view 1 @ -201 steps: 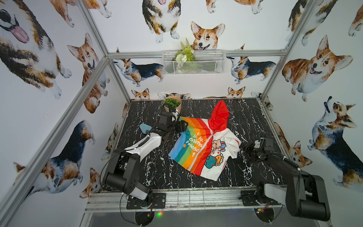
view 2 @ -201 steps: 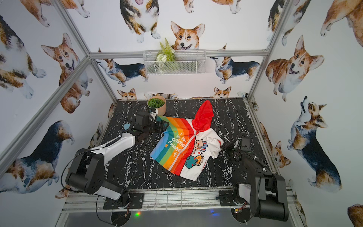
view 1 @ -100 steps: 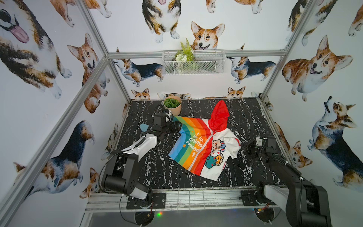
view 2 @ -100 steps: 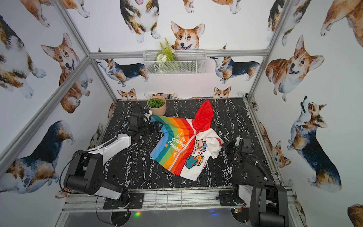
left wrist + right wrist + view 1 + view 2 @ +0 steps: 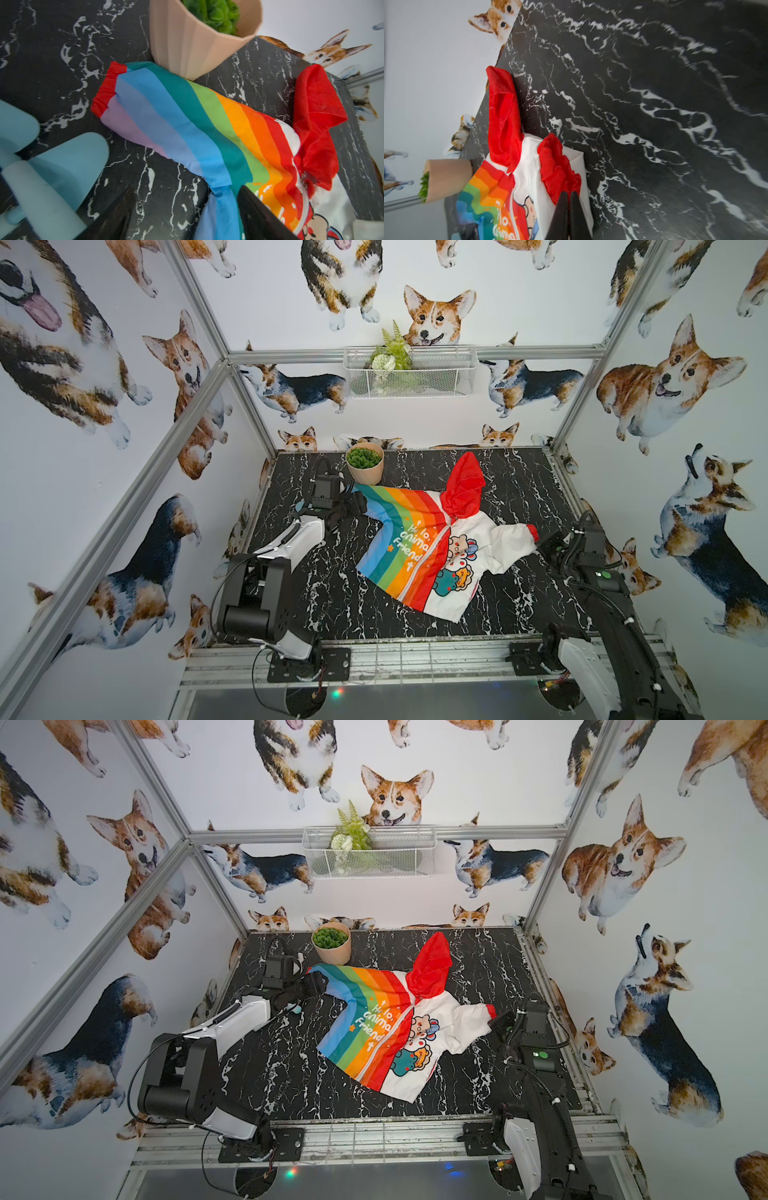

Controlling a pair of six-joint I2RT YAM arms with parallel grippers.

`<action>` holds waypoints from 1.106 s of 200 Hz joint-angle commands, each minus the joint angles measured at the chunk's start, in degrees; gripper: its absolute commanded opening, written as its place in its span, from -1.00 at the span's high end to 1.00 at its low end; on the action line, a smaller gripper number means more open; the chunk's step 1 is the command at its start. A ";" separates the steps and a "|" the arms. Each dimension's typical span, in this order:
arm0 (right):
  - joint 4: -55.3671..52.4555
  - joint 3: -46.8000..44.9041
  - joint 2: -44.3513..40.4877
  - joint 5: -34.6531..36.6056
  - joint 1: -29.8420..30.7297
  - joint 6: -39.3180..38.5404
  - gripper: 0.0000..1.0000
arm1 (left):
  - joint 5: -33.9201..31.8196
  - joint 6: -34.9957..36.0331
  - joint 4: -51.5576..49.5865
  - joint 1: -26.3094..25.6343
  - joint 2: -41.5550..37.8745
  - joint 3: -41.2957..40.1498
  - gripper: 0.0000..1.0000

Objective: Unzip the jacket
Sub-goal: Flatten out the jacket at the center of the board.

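The jacket [image 5: 419,547] lies front up and zipped near the middle of the surface [image 5: 316,593], with a sleeve spread toward each arm. The right claw [image 5: 569,194] is clenched at the red cuff [image 5: 556,166] of the white sleeve, presumably to anchor that half, though pinched fabric cannot be confirmed. The left claw [image 5: 187,188] is released, its jaws apart over the rainbow sleeve [image 5: 166,116], grasping nothing.

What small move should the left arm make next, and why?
Probably carry the open left end effector toward the zipper pull: the jacket lies zipped, nothing holds the pull, and the right end effector is shut at the white sleeve's red cuff.
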 commanded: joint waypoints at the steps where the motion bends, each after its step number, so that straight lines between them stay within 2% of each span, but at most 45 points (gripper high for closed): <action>1: -8.05 1.94 -1.46 14.52 0.04 -0.58 1.00 | -5.93 1.29 -5.98 1.29 3.03 3.77 -0.57; 14: -8.60 2.58 -0.67 16.49 0.04 -0.53 1.00 | -7.19 1.93 -7.55 1.64 4.98 5.66 -0.52; 83: -3.83 6.10 8.61 17.59 -0.13 -4.06 1.00 | -9.10 6.67 -11.83 4.69 16.40 18.01 -0.36; 119: -1.52 7.83 12.13 19.65 -0.73 -3.48 1.00 | -4.20 7.92 -13.23 7.57 20.97 23.12 -0.33; 164: 0.65 13.33 19.10 18.01 -3.58 -3.22 1.00 | 0.47 8.93 -14.81 7.58 26.04 27.81 -0.28; 221: 2.77 15.32 21.92 14.62 -6.28 -3.28 1.00 | 3.07 8.76 -17.29 7.52 27.81 27.56 -0.18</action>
